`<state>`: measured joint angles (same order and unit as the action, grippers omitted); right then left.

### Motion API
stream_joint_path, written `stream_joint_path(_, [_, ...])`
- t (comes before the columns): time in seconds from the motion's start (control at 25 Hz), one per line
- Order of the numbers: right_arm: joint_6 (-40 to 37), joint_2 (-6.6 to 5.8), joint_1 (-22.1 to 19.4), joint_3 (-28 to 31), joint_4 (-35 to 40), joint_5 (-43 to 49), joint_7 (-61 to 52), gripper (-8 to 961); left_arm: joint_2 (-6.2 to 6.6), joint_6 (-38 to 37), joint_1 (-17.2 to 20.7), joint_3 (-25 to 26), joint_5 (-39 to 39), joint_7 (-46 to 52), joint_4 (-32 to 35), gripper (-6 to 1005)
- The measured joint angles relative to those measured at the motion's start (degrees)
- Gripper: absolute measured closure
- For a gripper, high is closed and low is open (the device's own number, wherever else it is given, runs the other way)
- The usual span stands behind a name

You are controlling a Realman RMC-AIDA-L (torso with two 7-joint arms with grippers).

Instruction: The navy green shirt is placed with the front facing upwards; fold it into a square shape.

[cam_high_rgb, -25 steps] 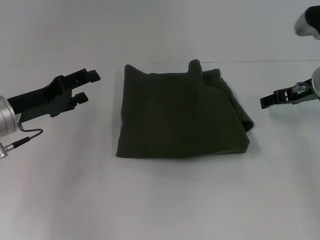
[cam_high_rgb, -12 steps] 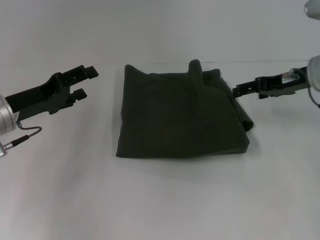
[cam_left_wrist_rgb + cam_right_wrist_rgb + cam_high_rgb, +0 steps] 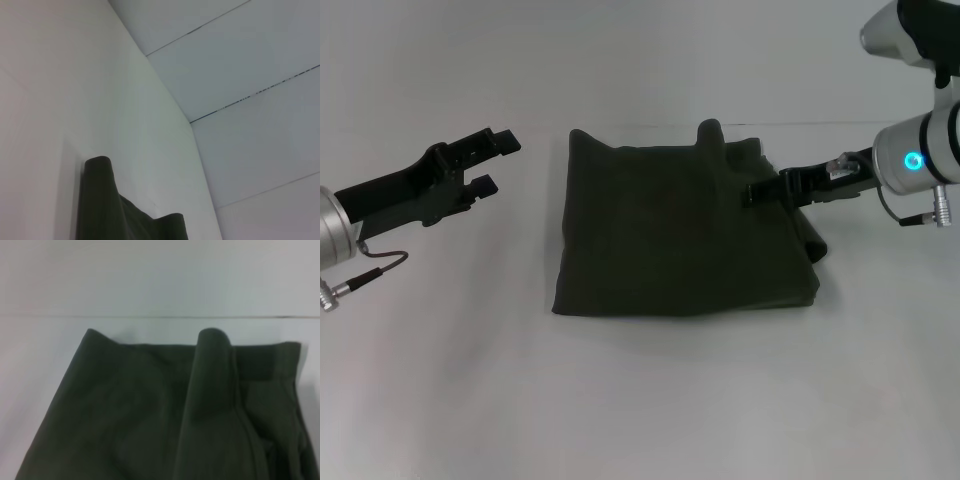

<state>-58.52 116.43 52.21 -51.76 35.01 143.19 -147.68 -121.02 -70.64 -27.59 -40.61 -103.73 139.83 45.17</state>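
The navy green shirt (image 3: 680, 240) lies folded into a rough square in the middle of the white table, plain dark side up, with a raised fold at its far edge. No lettering shows. My left gripper (image 3: 497, 165) is open and empty, held above the table left of the shirt's far left corner. My right gripper (image 3: 754, 192) reaches in from the right and sits over the shirt's right part, near the far right corner. The shirt's corner shows in the left wrist view (image 3: 115, 210), and its far half shows in the right wrist view (image 3: 150, 410).
The white table (image 3: 640, 400) spreads on all sides of the shirt. A thin seam crosses it just behind the shirt (image 3: 640, 60). A cable hangs from my left wrist (image 3: 365, 270).
My right gripper has moved left, from beside the shirt's right side to over its right part. The left gripper has barely moved. The shirt has kept its shape.
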Motion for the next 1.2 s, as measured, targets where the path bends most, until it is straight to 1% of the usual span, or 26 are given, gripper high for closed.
stream_joint_path(0.32, [0.0,0.12,0.4,0.3,-2.3,-0.5,0.0,39,0.0,0.1,0.0,0.0,0.4,-0.2,0.0,125])
stream_joint_path(0.56, [0.2,0.47,-0.1,0.4,-2.6,-4.0,2.4,38,-0.07,0.1,0.0,0.0,0.6,-0.5,-0.5,126])
stream_joint_path(0.8, [0.0,0.44,-0.7,0.6,-3.1,-8.2,5.0,40,-0.09,0.1,0.1,0.0,0.7,-0.9,-1.0,126])
stream_joint_path(1.0, [-0.4,-0.39,-3.7,0.6,-1.3,-15.8,7.7,41,-0.09,0.1,0.1,0.0,1.3,-1.0,-1.0,125])
stream_joint_path(1.08, [-0.8,-0.61,-5.7,0.6,0.6,-19.2,8.6,42,-0.08,0.1,0.2,0.0,1.4,-1.0,-1.0,125])
stream_joint_path(1.2, [-2.2,-0.68,-9.7,1.2,6.2,-24.4,9.2,43,-0.03,0.1,0.2,0.0,1.5,-1.0,-1.0,125])
